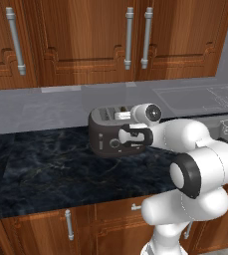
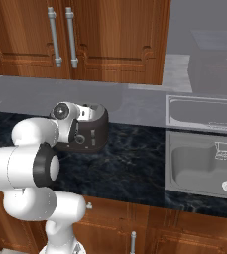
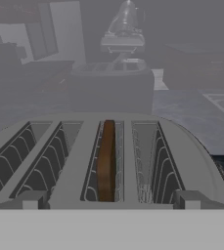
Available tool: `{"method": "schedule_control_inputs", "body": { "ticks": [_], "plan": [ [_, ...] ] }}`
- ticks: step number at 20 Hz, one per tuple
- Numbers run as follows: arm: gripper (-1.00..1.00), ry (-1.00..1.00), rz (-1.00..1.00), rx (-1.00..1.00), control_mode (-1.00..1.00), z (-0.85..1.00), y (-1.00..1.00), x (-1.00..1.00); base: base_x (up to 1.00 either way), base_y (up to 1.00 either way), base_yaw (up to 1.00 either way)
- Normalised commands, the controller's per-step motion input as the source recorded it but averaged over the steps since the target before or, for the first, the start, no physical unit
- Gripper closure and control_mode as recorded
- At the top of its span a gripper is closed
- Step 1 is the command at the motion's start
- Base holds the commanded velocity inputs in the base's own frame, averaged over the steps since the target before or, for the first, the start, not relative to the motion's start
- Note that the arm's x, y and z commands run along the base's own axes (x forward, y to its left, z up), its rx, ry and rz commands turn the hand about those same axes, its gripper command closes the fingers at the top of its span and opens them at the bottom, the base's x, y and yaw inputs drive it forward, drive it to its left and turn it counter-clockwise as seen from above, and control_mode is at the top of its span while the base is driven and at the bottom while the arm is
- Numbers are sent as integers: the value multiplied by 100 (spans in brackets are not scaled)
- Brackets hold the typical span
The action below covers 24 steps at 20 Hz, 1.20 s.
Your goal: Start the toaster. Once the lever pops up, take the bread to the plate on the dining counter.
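On the black marbled counter (image 1: pixel 51 169) under the wood wall cabinets (image 1: pixel 75 40), the toaster (image 1: pixel 101 133) is sitting back near the grey backsplash, with the steel sink (image 2: pixel 204 163) well off to one side. The white arm (image 1: pixel 195 164) is reaching over the counter edge and covering much of the toaster's front in both base views. The tool (image 1: pixel 135 136) is hanging at the toaster's front upper edge with its fingers spread fully apart and nothing between them. From the hand view it is looking along the four slots of the toaster top (image 3: pixel 108 161), and the bread (image 3: pixel 106 163) is standing upright in the third slot from the left in that view, its dark brown edge sitting low between the wire guides. The step in hand looks like pressing the lever, since the bread is already loaded. The round knob (image 1: pixel 114 144) is showing on the front beside the tool; the slim sliders are too small or hidden to place surely. To do it well, one fingertip should be coming down squarely on the slider serving the bread's slot, pushing straight down its track, not sideways, so the toaster is not shoved along the counter
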Motion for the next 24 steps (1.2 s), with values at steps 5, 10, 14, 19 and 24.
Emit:
{"method": "schedule_control_inputs", "body": {
  "ticks": [5,10,14,19,24],
  "plan": [
    [-100,0,0,0,-100,0,0,0,0,0,0],
    [-100,0,0,0,-100,0,0,0,0,0,0],
    [-100,0,0,0,-100,0,0,0,0,0,0],
    [-100,0,0,0,-100,0,0,0,0,0,0],
    [-100,0,0,0,-100,0,0,0,0,0,0]
  ]
}}
